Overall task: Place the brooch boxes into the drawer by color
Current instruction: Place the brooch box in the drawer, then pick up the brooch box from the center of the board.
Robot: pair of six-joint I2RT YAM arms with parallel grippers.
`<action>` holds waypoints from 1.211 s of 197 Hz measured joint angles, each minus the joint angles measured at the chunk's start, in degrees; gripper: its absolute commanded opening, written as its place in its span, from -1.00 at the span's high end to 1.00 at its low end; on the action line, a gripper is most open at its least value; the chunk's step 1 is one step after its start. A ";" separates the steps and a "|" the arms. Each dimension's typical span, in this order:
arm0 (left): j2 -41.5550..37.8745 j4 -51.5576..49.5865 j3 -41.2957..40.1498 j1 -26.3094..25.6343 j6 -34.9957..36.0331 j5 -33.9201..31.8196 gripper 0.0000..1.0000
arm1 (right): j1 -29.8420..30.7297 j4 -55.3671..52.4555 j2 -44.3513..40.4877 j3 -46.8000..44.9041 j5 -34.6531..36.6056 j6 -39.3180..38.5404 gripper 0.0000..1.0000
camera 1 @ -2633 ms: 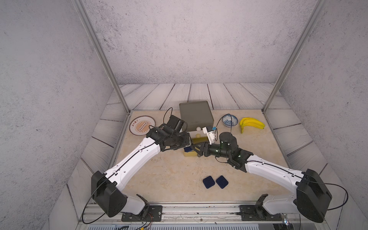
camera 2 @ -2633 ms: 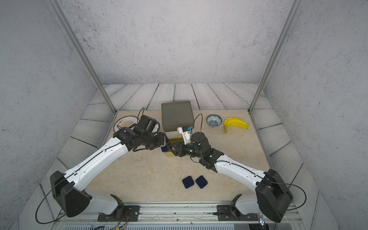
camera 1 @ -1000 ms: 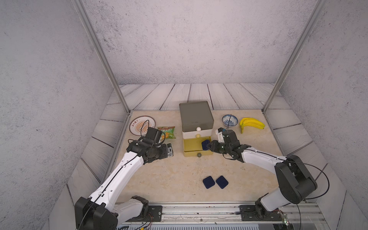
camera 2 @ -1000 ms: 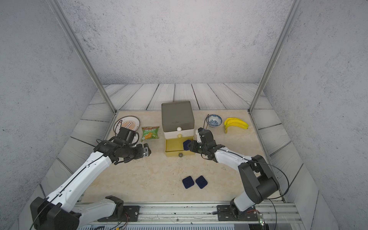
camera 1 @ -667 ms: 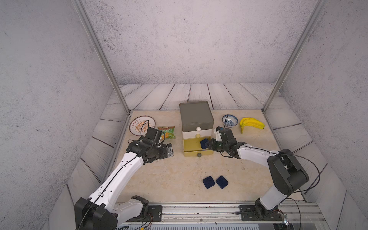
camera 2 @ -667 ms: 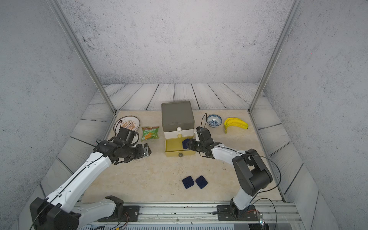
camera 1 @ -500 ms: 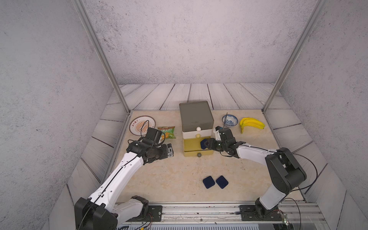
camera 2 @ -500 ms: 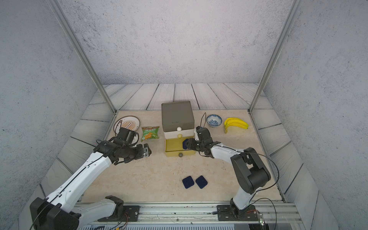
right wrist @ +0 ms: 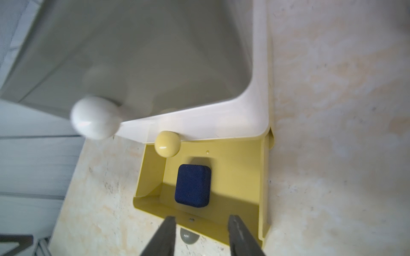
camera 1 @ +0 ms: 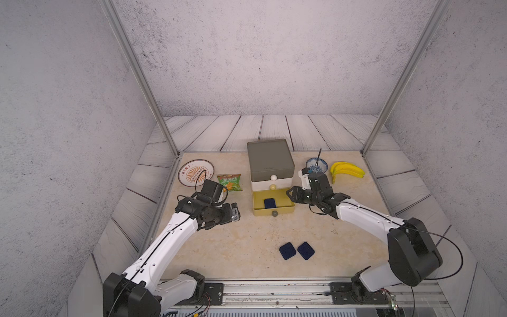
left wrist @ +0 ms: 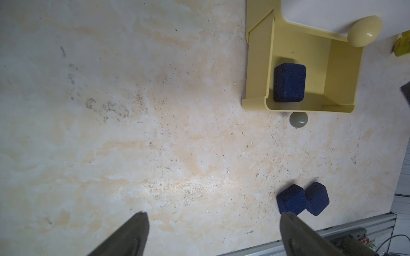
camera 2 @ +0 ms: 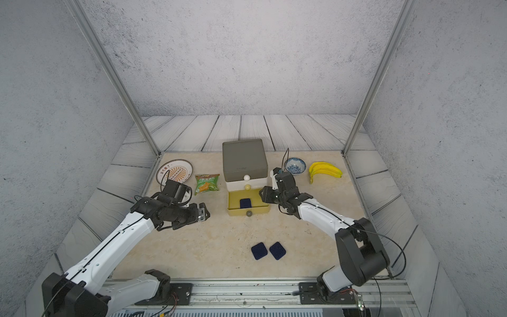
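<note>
1. The chest [camera 1: 270, 159] is boxy, smooth plastic with rounded corners, a grey top and round knobs [camera 1: 273, 178]. Its yellow bottom drawer [camera 1: 260, 212] stands pulled out on the marbled beige table [camera 1: 241, 238].
2. One box [camera 1: 270, 202] lies flat inside that drawer. It is navy, matte and felt-like, a rounded square.
3. A second box [camera 1: 288, 251] and a third box [camera 1: 306, 250], both of the same look, lie side by side on the table, nearer my bases.
4. My right gripper [right wrist: 202, 219] hangs at the drawer's edge, its jaws parted with nothing between them. The box in the drawer lies just ahead of its tips, not touching.
5. My left gripper [left wrist: 213, 217] hovers over bare table on the drawer's other side, jaws spread wide and empty, apart from every box.
</note>
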 measured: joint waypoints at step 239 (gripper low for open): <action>36.72 9.03 15.56 -37.97 -2.73 -3.08 -0.98 | -0.74 -25.68 -47.52 -21.88 14.27 2.43 -0.54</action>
